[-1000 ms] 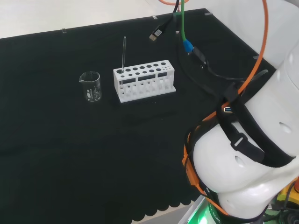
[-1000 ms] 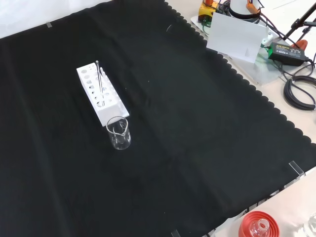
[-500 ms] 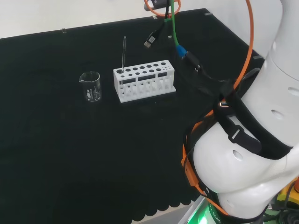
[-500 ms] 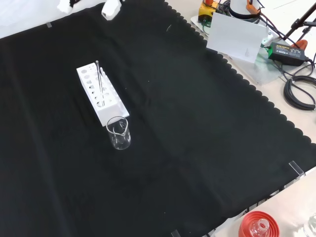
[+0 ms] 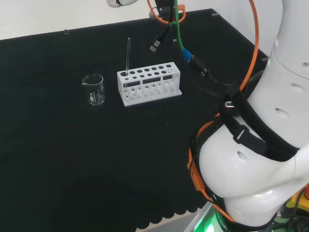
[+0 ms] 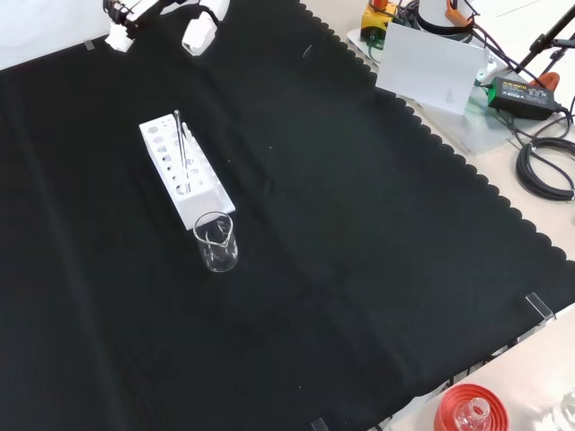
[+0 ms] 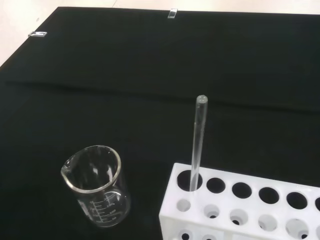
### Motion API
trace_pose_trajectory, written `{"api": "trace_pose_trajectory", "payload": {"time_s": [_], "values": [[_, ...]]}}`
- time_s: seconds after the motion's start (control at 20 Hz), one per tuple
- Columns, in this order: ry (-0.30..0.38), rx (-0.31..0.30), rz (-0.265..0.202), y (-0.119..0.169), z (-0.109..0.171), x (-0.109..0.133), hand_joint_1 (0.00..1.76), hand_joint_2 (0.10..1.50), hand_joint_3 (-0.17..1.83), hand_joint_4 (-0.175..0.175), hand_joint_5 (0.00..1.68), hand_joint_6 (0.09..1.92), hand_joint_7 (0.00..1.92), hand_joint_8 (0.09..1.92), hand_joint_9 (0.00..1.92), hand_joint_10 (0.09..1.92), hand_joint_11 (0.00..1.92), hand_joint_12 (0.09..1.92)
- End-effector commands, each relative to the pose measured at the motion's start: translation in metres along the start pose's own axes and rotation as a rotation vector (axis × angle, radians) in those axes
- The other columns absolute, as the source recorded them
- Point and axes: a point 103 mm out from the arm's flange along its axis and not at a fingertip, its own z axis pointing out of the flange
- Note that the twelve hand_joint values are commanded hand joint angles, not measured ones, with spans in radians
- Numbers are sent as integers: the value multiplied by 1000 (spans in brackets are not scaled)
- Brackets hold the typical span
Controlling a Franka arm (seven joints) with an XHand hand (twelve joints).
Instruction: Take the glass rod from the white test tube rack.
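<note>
The white test tube rack (image 5: 149, 88) stands on the black cloth, with the clear glass rod (image 5: 128, 55) upright in its end hole nearest the beaker. In the front view the rod (image 6: 181, 148) leans slightly in the rack (image 6: 199, 199). The hand (image 6: 199, 27) hangs at the top of the front view, above and beyond the rack's far end, its fingers spread apart and holding nothing. A white fingertip of the hand (image 5: 117, 2) shows at the head view's top edge. The wrist view looks down on the rod (image 7: 197, 142) and the rack (image 7: 240, 212).
An empty glass beaker (image 5: 94, 89) stands close to the rack's rod end, seen also in the front view (image 6: 216, 242) and wrist view (image 7: 97, 187). Cables (image 5: 193, 53) hang over the cloth to the right of the rack. A red ribbed stand (image 6: 467, 413) sits at the cloth's near edge.
The hand has come into the top of the front view and moved lower toward the rack. The arm's links have shifted in the head view. Rod, rack and beaker have stayed put.
</note>
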Motion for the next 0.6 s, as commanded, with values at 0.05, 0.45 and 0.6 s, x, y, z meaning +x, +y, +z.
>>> {"api": "trace_pose_trajectory", "payload": {"time_s": [0.05,0.45,0.6], "values": [[15,40,-11,8,38,-12,80,1150,16,-131,214,87,13,908,119,1048,7,1517],[17,78,-22,14,62,-15,83,1151,16,-137,243,87,23,915,142,1049,14,1519],[24,93,-30,14,69,-16,86,1150,16,-137,246,87,23,915,151,1049,20,1519]]}}
